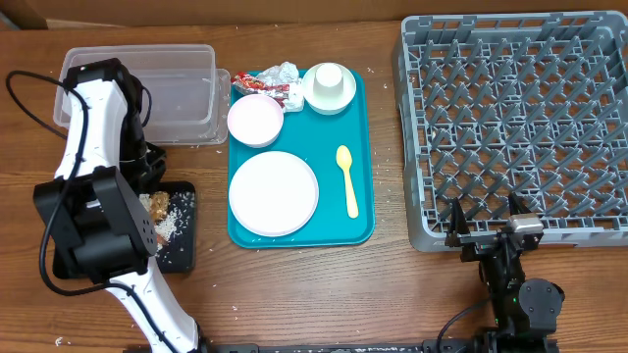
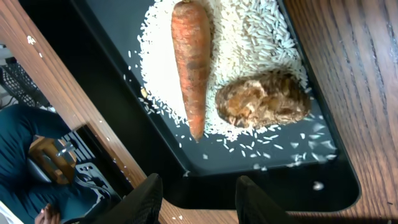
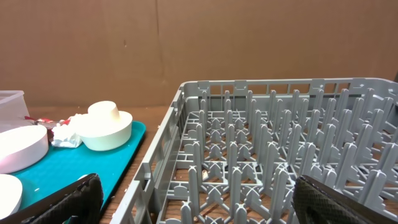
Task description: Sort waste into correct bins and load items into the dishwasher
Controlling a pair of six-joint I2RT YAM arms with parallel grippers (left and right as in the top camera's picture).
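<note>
Black tray (image 1: 183,251) half hidden overhead

grey dish rack (image 3: 273,155): centre-right | teal tray (image 3: 81,168): left, carrying white bowl (image 3: 106,124) | right hand (image 3: 199,196): fingers wide apart

no legible text or labels, wrapper (image 1: 282,77) print unreadable

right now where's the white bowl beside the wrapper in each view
overhead: white bowl, top centre, on the teal tray's top right corner
left wrist: not in it
right wrist: bowl left of centre, on that tray
shared landmark: the teal tray, overhead and right wrist only
</note>
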